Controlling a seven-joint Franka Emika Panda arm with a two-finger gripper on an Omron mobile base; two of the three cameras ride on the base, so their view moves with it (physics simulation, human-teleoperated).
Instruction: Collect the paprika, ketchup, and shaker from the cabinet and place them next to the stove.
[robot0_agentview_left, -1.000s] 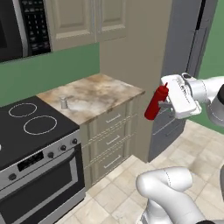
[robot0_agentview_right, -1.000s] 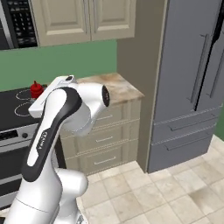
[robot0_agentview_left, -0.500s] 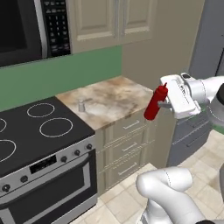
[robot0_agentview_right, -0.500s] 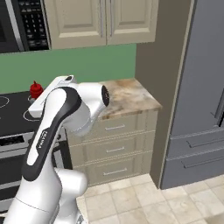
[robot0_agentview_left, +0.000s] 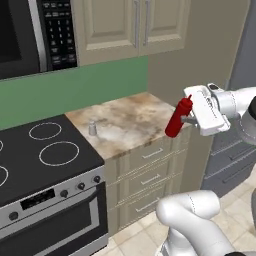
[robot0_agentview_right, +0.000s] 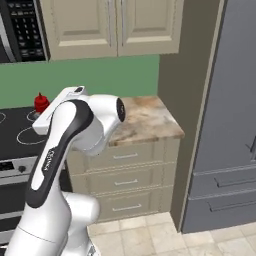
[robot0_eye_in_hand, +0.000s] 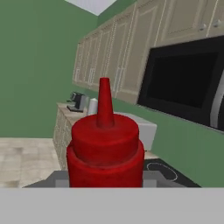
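Your claw (robot0_agentview_left: 186, 119) is pinching the ketchup (robot0_agentview_left: 178, 117) around its body, with the red nozzle pointing up and tilted only slightly, which looks like a sensible way to carry a squeeze bottle: the grip sits low enough on the body that it should not swing. You hold it in the air just off the front right corner of the marble tabletop (robot0_agentview_left: 131, 123), clear of the drawers below. The shaker (robot0_agentview_left: 92, 127) already stands upright on that tabletop just beside the stove (robot0_agentview_left: 42, 158), so this strip reads as the drop zone. In the hand view the ketchup (robot0_eye_in_hand: 105, 148) sits square ahead. Judging from that, you need to bring the bottle in over the stone and set it near the shaker without knocking it.
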